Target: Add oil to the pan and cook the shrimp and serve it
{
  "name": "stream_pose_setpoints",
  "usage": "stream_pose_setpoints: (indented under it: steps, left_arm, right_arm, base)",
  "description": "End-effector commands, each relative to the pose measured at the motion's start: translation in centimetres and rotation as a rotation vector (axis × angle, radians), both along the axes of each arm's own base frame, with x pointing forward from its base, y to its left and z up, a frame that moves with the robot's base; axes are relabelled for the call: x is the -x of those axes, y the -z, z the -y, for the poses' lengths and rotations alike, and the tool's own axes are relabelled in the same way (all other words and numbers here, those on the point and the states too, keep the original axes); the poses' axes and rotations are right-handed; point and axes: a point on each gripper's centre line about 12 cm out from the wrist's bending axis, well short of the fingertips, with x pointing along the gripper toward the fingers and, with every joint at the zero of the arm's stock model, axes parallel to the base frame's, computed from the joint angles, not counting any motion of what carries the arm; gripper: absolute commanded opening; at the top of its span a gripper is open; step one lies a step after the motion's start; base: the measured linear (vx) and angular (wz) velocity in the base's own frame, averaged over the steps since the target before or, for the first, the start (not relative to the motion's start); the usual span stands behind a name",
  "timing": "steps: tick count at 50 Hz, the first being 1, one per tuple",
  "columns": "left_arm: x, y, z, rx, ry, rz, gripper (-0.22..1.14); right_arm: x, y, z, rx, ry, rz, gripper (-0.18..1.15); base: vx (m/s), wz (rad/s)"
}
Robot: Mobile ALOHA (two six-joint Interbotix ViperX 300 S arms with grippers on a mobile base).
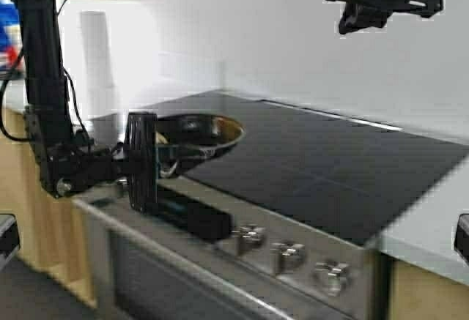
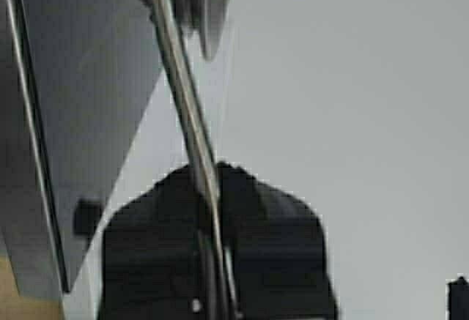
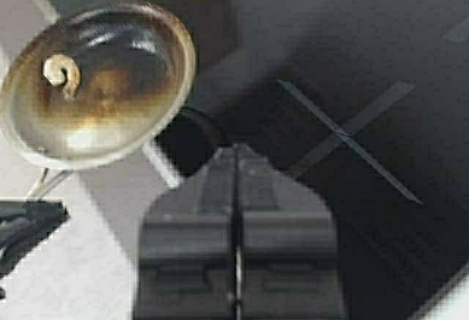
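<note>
the pan [image 1: 201, 135] is held up off the black glass cooktop [image 1: 330, 173] by the left gripper [image 1: 150, 160], whose fingers are clamped on the thin steel handle [image 2: 187, 115]. in the left wrist view the handle is seen running straight between the two dark fingers [image 2: 271, 254], pinched tight. in the high view the pan is seen at the near left corner of the stove, above its edge, tilted slightly so that the dark inside is turned up and toward the right. the shrimp [image 3: 61, 72] is seen in the right wrist view, a small pale curl lying on the browned inner face of the pan [image 3: 99, 86], near the rim and off centre. the right gripper [image 1: 352, 21] is raised high at the top right of the high view, well apart from the pan; in its own wrist view the fingers [image 3: 282, 210] are pressed together with nothing between them. steel knobs [image 1: 289, 255] are lined along the stove's front panel, and a white roll [image 1: 97, 49] is stood on the counter behind the left arm.
</note>
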Motion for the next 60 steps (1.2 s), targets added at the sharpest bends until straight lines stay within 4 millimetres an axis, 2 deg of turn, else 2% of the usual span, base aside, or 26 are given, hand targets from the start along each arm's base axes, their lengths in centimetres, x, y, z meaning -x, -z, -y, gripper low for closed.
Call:
stream_pose_setpoints:
  steps: [1,10,24,50,60]
  left_arm:
    - [-0.5,-3.7,0.3,0.036,0.003,0.107,0.03]
    - [0.7,-3.7,-0.1,0.012,-0.007,0.090,0.03]
    - [1.5,-3.4,-0.3,-0.008,0.005,0.084,0.03]
    - [1.2,-3.6,-0.2,-0.004,0.002,0.092,0.03]
    - [1.4,-3.5,-0.3,-0.009,0.000,0.090,0.03]
  right_arm:
    - [-0.3,-1.3,-0.1,-0.018,0.000,0.025,0.05]
    - [-0.3,-1.4,-0.2,-0.037,0.005,0.012,0.05]
    - [-0.1,-1.8,-0.3,-0.050,0.003,0.016,0.05]
    - [-0.3,-0.9,-0.1,-0.037,0.013,0.007,0.05]
    - [-0.5,-1.2,-0.3,-0.041,0.008,0.009,0.05]
  base:
    - [0.04,0.42]
    - [0.04,0.39]
    - [0.03,0.43]
    - [0.05,0.54]
    - [0.07,0.67]
